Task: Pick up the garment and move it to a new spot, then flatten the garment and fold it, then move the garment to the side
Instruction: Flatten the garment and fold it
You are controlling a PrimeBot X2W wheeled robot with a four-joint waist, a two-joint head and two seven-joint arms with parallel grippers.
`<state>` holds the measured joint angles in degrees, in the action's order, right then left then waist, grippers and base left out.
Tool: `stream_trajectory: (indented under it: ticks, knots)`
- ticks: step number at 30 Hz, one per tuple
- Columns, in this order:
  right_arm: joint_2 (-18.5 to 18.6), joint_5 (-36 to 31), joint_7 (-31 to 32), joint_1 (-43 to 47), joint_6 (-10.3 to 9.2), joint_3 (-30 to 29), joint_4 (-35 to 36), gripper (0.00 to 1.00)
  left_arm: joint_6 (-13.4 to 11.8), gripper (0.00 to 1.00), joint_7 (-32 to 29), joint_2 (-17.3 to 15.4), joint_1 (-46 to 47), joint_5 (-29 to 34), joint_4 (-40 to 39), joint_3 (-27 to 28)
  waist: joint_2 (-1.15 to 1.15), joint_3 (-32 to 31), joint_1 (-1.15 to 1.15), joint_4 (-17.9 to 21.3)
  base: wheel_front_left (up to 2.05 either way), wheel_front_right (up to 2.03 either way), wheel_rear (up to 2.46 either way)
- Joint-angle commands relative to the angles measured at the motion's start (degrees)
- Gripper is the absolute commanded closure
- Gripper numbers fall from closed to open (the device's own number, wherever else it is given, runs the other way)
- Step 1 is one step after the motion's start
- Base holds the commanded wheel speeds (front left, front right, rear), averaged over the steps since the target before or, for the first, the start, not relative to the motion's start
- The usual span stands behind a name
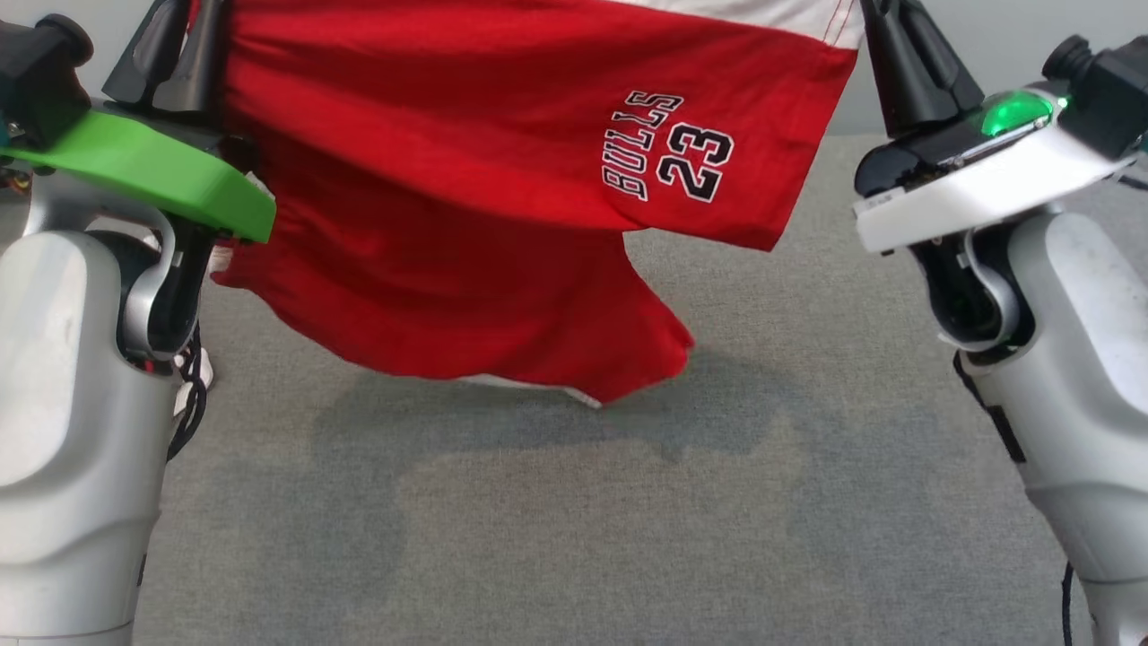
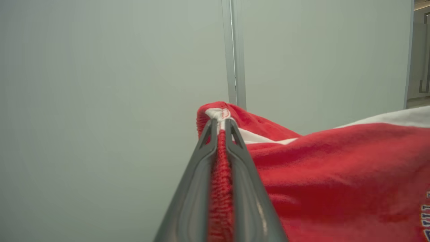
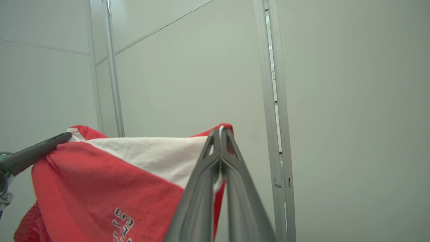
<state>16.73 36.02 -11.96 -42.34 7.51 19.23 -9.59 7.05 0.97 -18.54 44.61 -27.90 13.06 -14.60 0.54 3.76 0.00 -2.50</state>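
Here, one red-and-white garment (image 1: 448, 179) — printed "BULLS 23" — hangs between my left gripper (image 2: 220, 122) and right gripper (image 3: 220, 132), both clamped on its edge.

A grey, woven-looking covering is lying flat over the bench (image 1: 574, 556), a soft dark shadow (image 1: 502, 440) is spreading across its middle, and a pale wall (image 1: 997, 36) is rising behind its far edge. In the left wrist view, plain grey-green wall panels (image 2: 100, 101) are meeting at an upright metal strip (image 2: 235, 50), while a warmer-lit opening (image 2: 421, 50) is showing at the far right edge. In the right wrist view, even light is falling on similar panels (image 3: 352, 101), which are being divided by two upright metal strips (image 3: 273, 84) (image 3: 112, 67) and a thin slanting seam (image 3: 161, 27).
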Motion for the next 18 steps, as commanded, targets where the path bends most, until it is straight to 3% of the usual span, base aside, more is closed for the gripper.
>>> stream_trajectory:
  ticks: [1,6,10,18]
  knots:
    - [0.42,0.01,0.65,-1.92,-0.04,-0.15,-0.17,1.00,-0.43,1.00,-0.68,0.17,1.43,-0.36,-0.25,0.29,-0.54,6.63,0.00,0.44,0.00,0.00,0.00]
    - [2.01,-1.63,2.97,-10.54,-0.04,1.23,-3.26,1.00,-0.78,1.00,-3.07,0.92,8.21,0.76,1.44,-0.93,-0.54,17.23,0.00,1.32,0.00,0.00,0.00]
    - [0.98,-1.89,3.13,-19.50,-0.05,1.65,-9.15,1.00,-0.83,1.00,-2.49,2.29,17.17,2.57,6.68,-2.05,-0.54,25.30,0.00,2.21,0.00,0.00,0.00]
    - [0.82,-8.53,-2.59,-38.29,-0.05,-0.07,-19.69,1.00,-0.67,1.00,9.35,5.38,37.08,6.80,18.84,-2.75,-0.54,32.88,0.00,3.93,0.00,0.00,0.00]
